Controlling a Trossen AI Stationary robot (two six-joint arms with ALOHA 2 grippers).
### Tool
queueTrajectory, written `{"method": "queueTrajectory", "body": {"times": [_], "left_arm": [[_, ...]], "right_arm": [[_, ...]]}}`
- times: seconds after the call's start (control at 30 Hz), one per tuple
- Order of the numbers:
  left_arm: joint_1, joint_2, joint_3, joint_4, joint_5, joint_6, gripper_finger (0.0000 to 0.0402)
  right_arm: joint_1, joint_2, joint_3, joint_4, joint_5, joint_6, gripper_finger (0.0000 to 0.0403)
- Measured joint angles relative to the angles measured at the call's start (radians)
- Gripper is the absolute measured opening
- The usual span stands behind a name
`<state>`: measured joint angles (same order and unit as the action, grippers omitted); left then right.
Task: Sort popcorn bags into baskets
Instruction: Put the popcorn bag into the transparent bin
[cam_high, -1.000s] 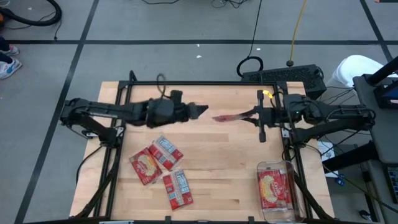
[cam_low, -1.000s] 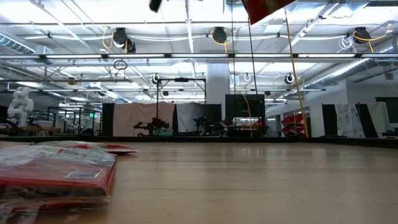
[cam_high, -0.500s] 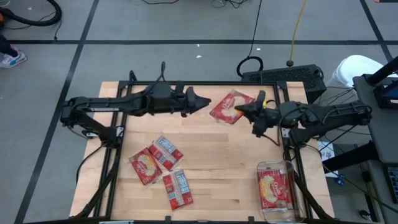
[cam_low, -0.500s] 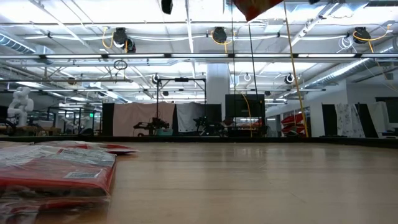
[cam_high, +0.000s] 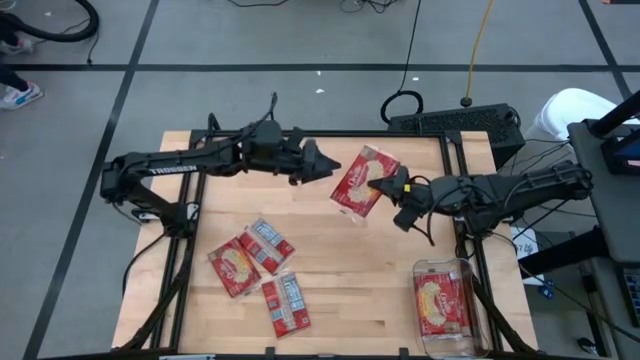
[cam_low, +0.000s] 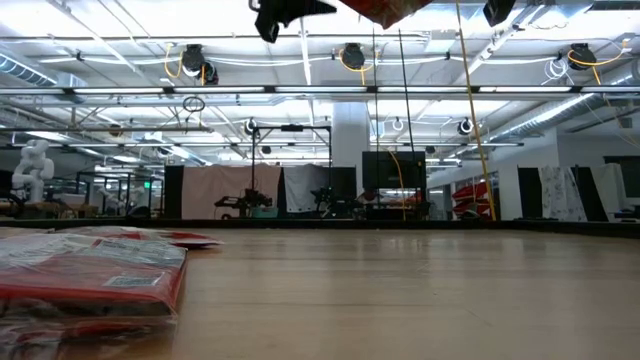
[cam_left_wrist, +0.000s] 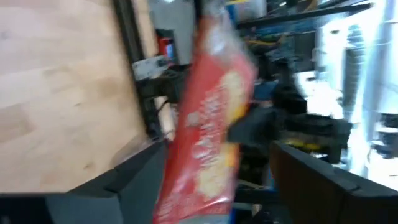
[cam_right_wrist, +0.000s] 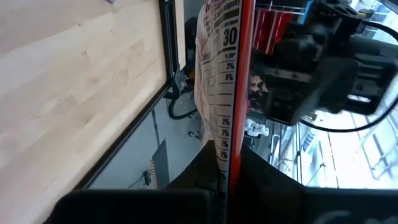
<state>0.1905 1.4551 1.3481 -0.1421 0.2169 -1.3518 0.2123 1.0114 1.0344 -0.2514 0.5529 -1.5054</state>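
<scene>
A red popcorn bag, picture side up, hangs in the air over the table's far middle with my right gripper shut on it. My left gripper stands open just left of the bag. In the left wrist view the bag rises between its two fingers; I cannot tell whether they touch it. Three more bags lie flat at the near left. The clear basket stands at the near right with one bag inside. My right gripper pinches the bag's right-hand edge between its two fingers. They come about level from the table's right. The bag is lifted clear of the table and juts out from the fingers toward the left gripper, with its picture face tilted upward.
Black frame rails run along the table's left and right sides. A dark box sits behind the far right corner. Bare wood lies between the loose bags and the basket.
My right gripper has rolled and shifted toward the table's left, turning the bag from edge-on to picture side up. My left gripper has swung toward the far edge and stays close to the bag's left side.
</scene>
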Motion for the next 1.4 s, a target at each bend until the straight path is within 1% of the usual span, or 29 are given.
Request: {"method": "queueTrajectory", "body": {"times": [0.1,0.2,0.3,0.37,0.47,0.53,0.63,0.73,0.77,0.8,0.87,0.97,1.07,1.17,1.23,1.37,1.4], "left_arm": [[-0.004,0.019,0.004,-0.002,0.025,0.012,0.031],[-0.013,0.05,-0.001,0.004,0.063,0.018,0.0313],[-0.029,0.09,-0.001,0.118,0.114,0.012,0.0301],[-0.033,0.114,0.001,0.202,0.133,0.005,0.0283],[-0.043,0.138,-0.001,0.278,0.142,0.032,0.0239],[-0.049,0.159,0.001,0.342,0.142,0.065,0.0196],[-0.049,0.164,0.0,0.354,0.161,0.1,0.0115],[-0.046,0.161,0.0,0.346,0.161,0.13,0.0032],[-0.041,0.162,0.0,0.34,0.165,0.138,0.0021],[-0.035,0.162,0.0,0.337,0.17,0.144,0.0019],[-0.022,0.162,0.0,0.333,0.185,0.148,0.0026],[0.007,0.161,0.0,0.33,0.229,0.168,0.0033],[0.032,0.161,0.0,0.308,0.264,0.212,0.0023],[0.058,0.161,0.0,0.278,0.309,0.252,0.0017],[0.075,0.161,0.0,0.26,0.328,0.28,0.0017],[0.1,0.144,0.0,0.181,0.368,0.346,0.0017],[0.1,0.136,0.0,0.156,0.377,0.371,0.0017]], "right_arm": [[0.0,-0.004,0.0,0.014,0.006,-0.009,0.0011],[0.0,-0.005,0.0,0.066,0.023,-0.028,0.0011],[-0.001,-0.005,0.0,0.093,0.025,-0.044,0.0011],[-0.001,-0.005,0.0,0.104,0.026,-0.048,0.0011],[-0.001,-0.004,0.0,0.095,0.052,-0.048,0.0011],[-0.001,-0.005,0.0,0.08,0.08,-0.034,0.0011],[-0.002,-0.005,0.001,0.081,0.121,0.058,0.0015],[0.0,-0.004,0.001,0.083,0.15,0.123,0.0033],[0.0,-0.004,0.001,0.081,0.153,0.141,0.0041],[0.0,-0.004,0.0,0.076,0.154,0.161,0.005],[0.001,-0.006,0.0,0.075,0.157,0.219,0.0069],[0.014,-0.017,0.0,0.074,0.164,0.336,0.0098],[0.036,-0.027,0.0,0.062,0.177,0.499,0.0128],[0.064,-0.043,0.0,-0.002,0.186,0.701,0.0156],[0.087,-0.055,0.0,-0.069,0.184,0.869,0.0172],[0.138,-0.077,0.0,-0.194,0.17,1.289,0.019],[0.148,-0.087,0.0,-0.218,0.148,1.397,0.0192]]}}
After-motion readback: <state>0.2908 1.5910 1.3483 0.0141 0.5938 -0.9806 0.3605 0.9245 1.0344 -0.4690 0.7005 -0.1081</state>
